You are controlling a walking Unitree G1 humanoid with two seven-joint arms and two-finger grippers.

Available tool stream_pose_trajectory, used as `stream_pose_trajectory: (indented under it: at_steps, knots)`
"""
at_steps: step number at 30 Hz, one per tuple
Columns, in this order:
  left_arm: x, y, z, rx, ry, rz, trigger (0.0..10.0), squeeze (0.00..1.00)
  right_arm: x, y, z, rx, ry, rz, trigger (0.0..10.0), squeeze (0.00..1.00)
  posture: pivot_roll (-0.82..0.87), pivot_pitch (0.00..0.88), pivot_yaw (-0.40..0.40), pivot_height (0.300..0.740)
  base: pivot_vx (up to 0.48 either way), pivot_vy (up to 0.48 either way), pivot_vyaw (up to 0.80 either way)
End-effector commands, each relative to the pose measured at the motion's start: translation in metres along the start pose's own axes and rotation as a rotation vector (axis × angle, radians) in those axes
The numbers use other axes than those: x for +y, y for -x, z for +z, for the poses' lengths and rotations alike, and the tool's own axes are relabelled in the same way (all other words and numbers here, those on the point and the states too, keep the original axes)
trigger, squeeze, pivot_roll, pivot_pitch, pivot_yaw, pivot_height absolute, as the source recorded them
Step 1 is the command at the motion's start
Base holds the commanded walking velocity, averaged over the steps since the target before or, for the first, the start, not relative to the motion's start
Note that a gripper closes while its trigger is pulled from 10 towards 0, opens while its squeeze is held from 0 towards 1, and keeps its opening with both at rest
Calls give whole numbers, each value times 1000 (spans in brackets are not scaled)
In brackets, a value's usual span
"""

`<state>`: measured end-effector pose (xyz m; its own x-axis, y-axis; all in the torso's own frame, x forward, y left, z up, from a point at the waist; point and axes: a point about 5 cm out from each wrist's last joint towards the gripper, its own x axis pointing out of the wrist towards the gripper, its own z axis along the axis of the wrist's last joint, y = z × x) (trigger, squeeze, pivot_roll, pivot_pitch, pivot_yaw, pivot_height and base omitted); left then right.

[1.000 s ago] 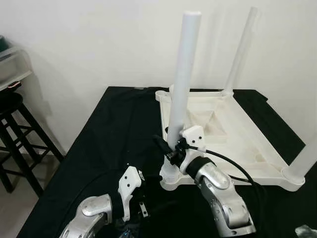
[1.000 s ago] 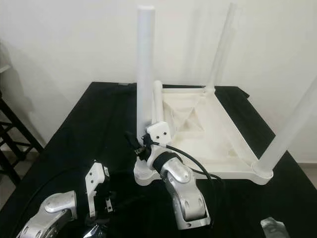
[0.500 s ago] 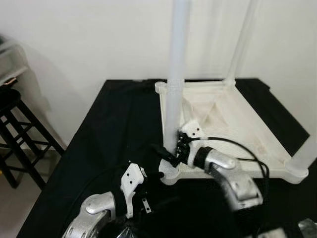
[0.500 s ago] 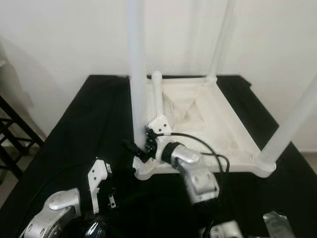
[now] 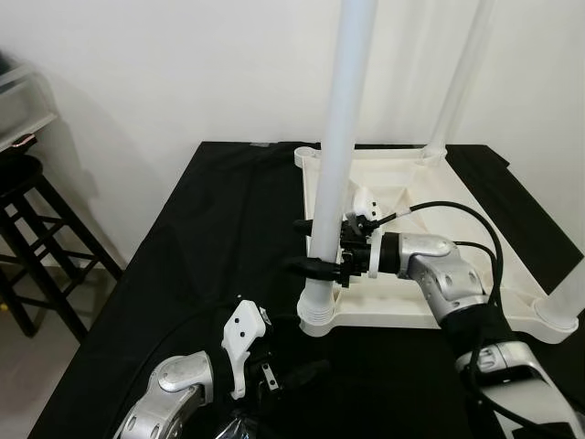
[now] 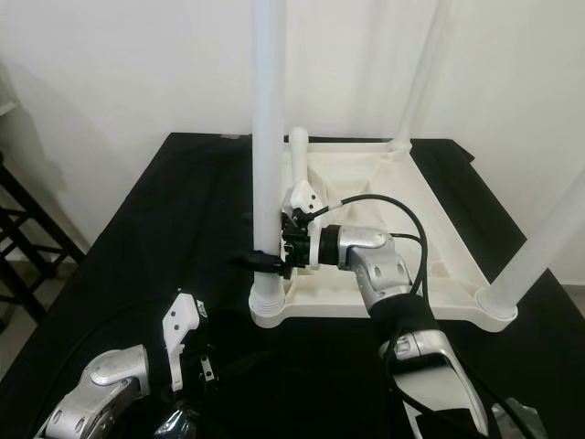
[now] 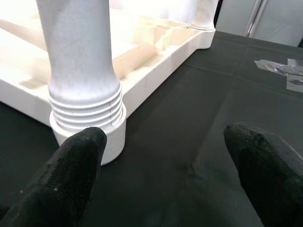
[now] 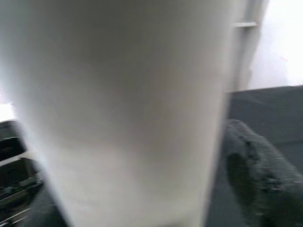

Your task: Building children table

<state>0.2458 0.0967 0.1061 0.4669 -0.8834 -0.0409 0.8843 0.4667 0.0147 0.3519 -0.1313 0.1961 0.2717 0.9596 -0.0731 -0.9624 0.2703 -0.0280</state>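
White plastic tabletop (image 5: 411, 229) lay upside down on the black-draped bench (image 5: 210, 238). The right pincer (image 5: 315, 245) gripped its near leg (image 5: 336, 155); the left pincer (image 7: 161, 156) hovered, fingers spread, beside the socket.

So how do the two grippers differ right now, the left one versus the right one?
The right gripper reaches sideways with its fingers around the near white table leg, above the leg's threaded base; the left gripper holds nothing. The right one is raised at the upturned tabletop; the left one sits low over the black cloth, its fingers open, aimed toward that leg's socket. Both have two black fingers.
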Motion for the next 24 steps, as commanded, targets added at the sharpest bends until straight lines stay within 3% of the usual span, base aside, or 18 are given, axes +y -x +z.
stream_pose_trajectory:
  at_steps: [1,7,11,13,14,15,17,18,19,20,21,23,24]
  knots:
    - [-1,-1,-4,13,2,-1,10000,0,-3,8,5,-40,0,11,0,0,-35,0,-21,740,0,0,0]
    - [-2,0,-4,12,4,-6,10000,0,-1,16,-1,-44,11,-31,0,0,-40,0,-18,740,0,0,0]
    - [-3,0,-3,9,7,-6,10000,0,3,25,-12,-39,26,-134,0,0,-42,0,-19,740,0,0,0]
    - [-4,1,-3,6,9,-6,10000,0,13,25,-23,-44,1,-217,0,0,-48,5,-31,740,0,0,0]
    - [-4,1,-3,5,11,-7,10000,0,21,19,-32,-66,-27,-303,0,0,-46,7,-41,740,0,0,0]
    - [-4,1,-3,5,11,-7,10000,0,21,19,-32,-66,-27,-303,0,0,-46,7,-41,740,0,0,0]
    - [-5,3,-3,3,13,-7,10000,0,26,5,-51,-131,-109,-747,0,0,-53,14,-39,740,0,0,0]
    - [-4,3,-3,2,16,-6,10000,0,51,-11,-80,-30,-191,-832,0,0,-61,19,-33,740,0,0,0]
    - [-4,4,-3,1,18,-5,10000,0,65,-20,-76,18,-59,-845,0,0,-57,19,-31,740,0,0,0]
    - [-4,4,-3,1,18,-5,10000,0,65,-20,-76,18,-59,-845,0,0,-57,19,-31,740,0,0,0]
    - [-3,4,-3,4,20,-6,10000,0,71,-28,-68,10,15,-794,0,0,-66,18,-15,740,0,0,0]
    - [-3,4,-3,4,20,-6,10000,0,71,-28,-68,10,15,-794,0,0,-66,18,-15,740,0,0,0]
    - [-3,4,-4,2,27,-4,10000,0,70,-28,-74,17,-53,-782,0,0,-85,7,-7,740,0,0,0]
